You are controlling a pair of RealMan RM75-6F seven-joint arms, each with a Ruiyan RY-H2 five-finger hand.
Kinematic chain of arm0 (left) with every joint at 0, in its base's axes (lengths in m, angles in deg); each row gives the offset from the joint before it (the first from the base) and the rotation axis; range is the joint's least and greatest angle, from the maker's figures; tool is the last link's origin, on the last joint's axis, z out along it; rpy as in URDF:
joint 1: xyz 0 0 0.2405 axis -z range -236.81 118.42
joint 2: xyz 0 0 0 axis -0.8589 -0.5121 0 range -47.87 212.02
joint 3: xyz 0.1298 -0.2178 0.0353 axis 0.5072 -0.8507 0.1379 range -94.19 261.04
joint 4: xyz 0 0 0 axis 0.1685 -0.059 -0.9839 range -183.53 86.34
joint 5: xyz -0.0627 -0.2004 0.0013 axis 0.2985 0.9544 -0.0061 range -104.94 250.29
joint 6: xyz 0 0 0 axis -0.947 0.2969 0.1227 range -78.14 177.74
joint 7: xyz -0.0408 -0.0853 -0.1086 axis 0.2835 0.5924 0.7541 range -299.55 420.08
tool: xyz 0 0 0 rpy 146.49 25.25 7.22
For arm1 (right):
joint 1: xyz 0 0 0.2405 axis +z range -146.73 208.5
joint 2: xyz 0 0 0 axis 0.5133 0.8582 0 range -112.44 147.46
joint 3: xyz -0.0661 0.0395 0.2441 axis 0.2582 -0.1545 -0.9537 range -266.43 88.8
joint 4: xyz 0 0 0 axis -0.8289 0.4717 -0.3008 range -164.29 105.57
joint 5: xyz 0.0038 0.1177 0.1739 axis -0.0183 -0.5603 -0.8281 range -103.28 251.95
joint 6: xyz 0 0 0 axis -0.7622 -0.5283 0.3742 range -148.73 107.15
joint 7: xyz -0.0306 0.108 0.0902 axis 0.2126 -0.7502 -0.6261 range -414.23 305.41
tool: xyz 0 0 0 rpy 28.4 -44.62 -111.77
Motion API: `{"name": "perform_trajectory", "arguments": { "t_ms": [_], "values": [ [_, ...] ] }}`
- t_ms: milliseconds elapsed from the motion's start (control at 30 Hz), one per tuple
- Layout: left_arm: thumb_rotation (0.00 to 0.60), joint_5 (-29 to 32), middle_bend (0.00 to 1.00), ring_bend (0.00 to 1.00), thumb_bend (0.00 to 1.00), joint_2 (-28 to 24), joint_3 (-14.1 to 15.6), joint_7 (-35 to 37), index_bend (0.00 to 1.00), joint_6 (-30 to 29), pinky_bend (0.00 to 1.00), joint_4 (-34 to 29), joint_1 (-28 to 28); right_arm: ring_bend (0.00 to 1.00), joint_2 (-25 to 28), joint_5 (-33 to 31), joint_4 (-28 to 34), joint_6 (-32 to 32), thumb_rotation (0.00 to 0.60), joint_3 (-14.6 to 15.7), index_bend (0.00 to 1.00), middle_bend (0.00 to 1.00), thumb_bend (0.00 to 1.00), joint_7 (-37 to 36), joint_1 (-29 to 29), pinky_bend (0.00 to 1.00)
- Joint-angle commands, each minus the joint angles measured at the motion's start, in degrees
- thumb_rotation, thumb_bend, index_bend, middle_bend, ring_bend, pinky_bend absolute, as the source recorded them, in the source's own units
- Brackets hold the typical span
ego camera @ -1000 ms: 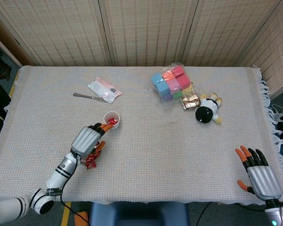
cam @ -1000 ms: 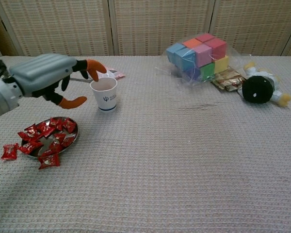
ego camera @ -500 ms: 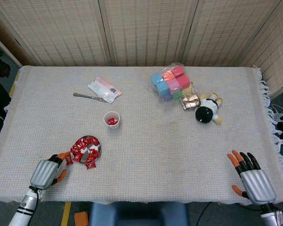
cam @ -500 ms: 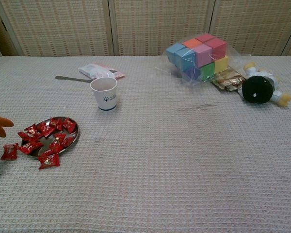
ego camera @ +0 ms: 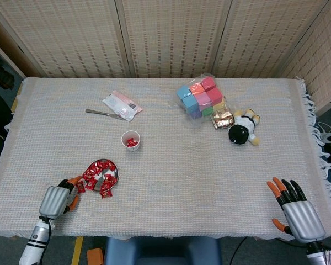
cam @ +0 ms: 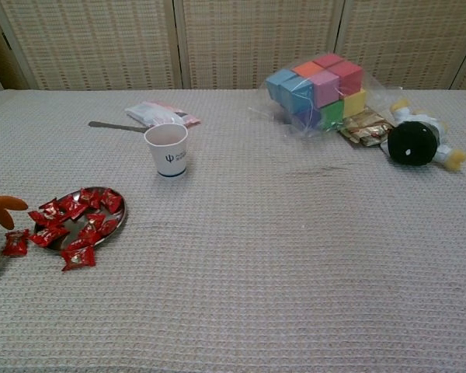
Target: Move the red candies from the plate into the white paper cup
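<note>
At nine o'clock of the plate [ego camera: 111,170], your empty, spread left hand [ego camera: 56,200] is facing light, crinkly, slippery candies [ego camera: 93,175] best pinched by their wrapper ends, the cup [ego camera: 131,140] waiting at one o'clock, the right hand [ego camera: 298,210] idling open.

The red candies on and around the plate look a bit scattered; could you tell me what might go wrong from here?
Some red candies overhang the rim of the plate, and a few lie on the cloth beside it, so the left hand reaching in from the near-left edge could push more off. The white paper cup is upright and looks light; a bump from the hand might tip it and spill the candy already inside.
</note>
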Motion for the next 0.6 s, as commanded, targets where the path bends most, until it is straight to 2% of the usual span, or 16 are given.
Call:
{"name": "perform_trajectory", "arguments": {
  "t_ms": [33, 167, 367, 600],
  "values": [
    [0.6, 0.3, 0.32, 0.31, 0.41, 0.7, -0.7, -0.5, 0.19, 1.6, 0.85, 0.3, 0.5, 0.0, 0.0, -0.1, 0.0, 0.0, 0.6, -0.1, 0.0, 0.0, 0.11, 0.0, 0.0, 0.0],
    [0.6, 0.1, 0.36, 0.35, 0.41, 1.4, -1.5, -1.6, 0.2, 2.2, 0.88, 0.6, 0.9, 0.0, -0.1, -0.3, 0.0, 0.1, 0.6, -0.2, 0.0, 0.0, 0.11, 0.1, 0.0, 0.0],
    [0.6, 0.5, 0.47, 0.47, 0.41, 2.8, -2.9, -3.9, 0.25, 2.8, 0.95, 1.9, 1.1, 0.0, -0.1, -0.6, 0.0, 0.0, 0.6, -0.4, 0.0, 0.0, 0.11, 0.3, -0.1, 0.0],
    [0.6, -0.3, 0.49, 0.48, 0.41, 3.1, -2.4, -5.3, 0.3, 2.9, 0.96, 2.4, 0.6, 0.0, -0.2, -0.9, 0.0, 0.2, 0.6, -0.6, 0.0, 0.0, 0.11, 0.4, -0.1, 0.0]
  ]
}}
